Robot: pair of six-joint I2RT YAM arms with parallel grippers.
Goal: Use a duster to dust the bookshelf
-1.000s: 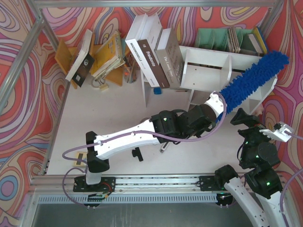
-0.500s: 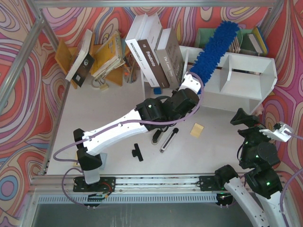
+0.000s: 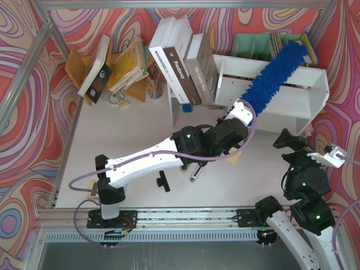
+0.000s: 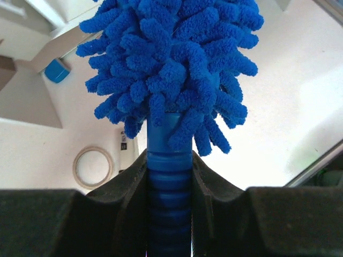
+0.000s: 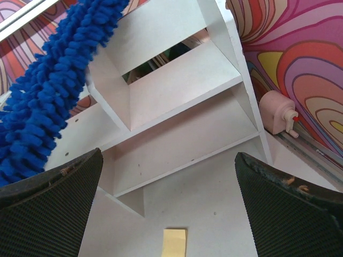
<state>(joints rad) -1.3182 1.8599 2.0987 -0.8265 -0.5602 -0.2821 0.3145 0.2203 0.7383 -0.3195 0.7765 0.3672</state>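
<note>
The right claw (image 3: 331,154) is high above the tabletop (image 3: 129,129), on the right side. Its two fingers are spread wide apart and it holds nothing. In its own camera, a small yellow paper (image 5: 174,243) lies flat on the tabletop below it, just in front of the bookshelf (image 5: 177,139).

A small black thing (image 3: 162,181) lies on the tabletop beside the left arm. The left arm stretches from the near left toward the middle right. The left claw (image 4: 170,176) is squeezed tight on the blue handle (image 4: 169,139) of the duster (image 3: 275,76). The handle sits right between the two dark fingers.

The fluffy blue head of the duster slants up and away from the claw. It lies across the top of the white bookshelf, from its front edge toward its far right corner. I cannot tell if the fluff touches the boards.

Behind the bookshelf stands a pale green rack (image 3: 253,45), close to the tip of the duster. To the left of the bookshelf, some big books (image 3: 180,67) lean against each other. More books lean by the far left wall.
</note>
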